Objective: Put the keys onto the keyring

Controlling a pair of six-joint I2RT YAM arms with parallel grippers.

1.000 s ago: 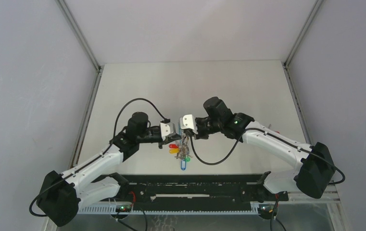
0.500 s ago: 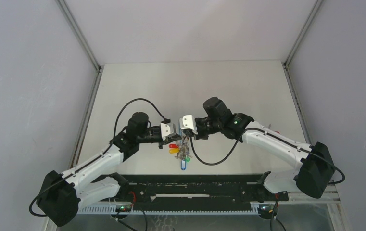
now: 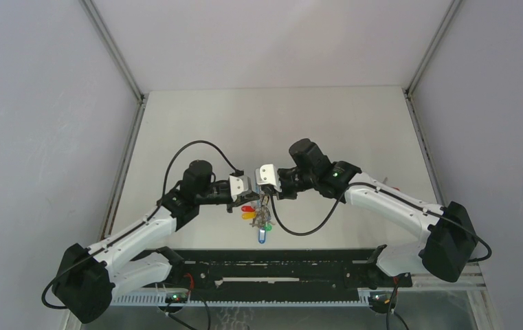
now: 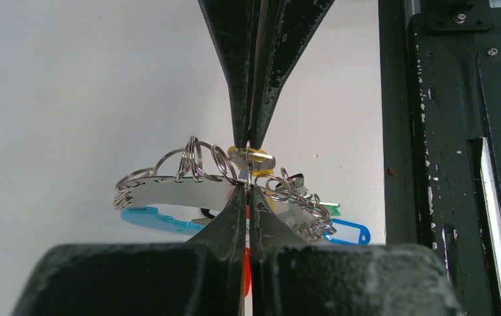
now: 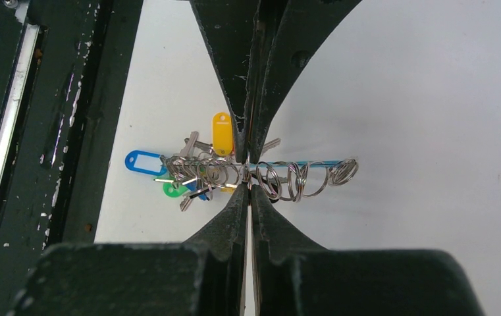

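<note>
My left gripper (image 4: 248, 172) and right gripper (image 5: 247, 176) both pinch the keyring (image 4: 168, 192), which lies 9-to-3. The yellow key (image 4: 253, 157) touches it at 12, nearest the left.

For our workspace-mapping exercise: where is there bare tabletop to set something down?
Free: far table, from back wall to the arms; also strips along each side wall. Crowded: centre, where left gripper and right gripper hold the keyring.

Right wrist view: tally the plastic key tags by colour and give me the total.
yellow tag: 1
blue tag: 1
green tag: 1
Total: 3 clearly showing; more may be hidden.
</note>
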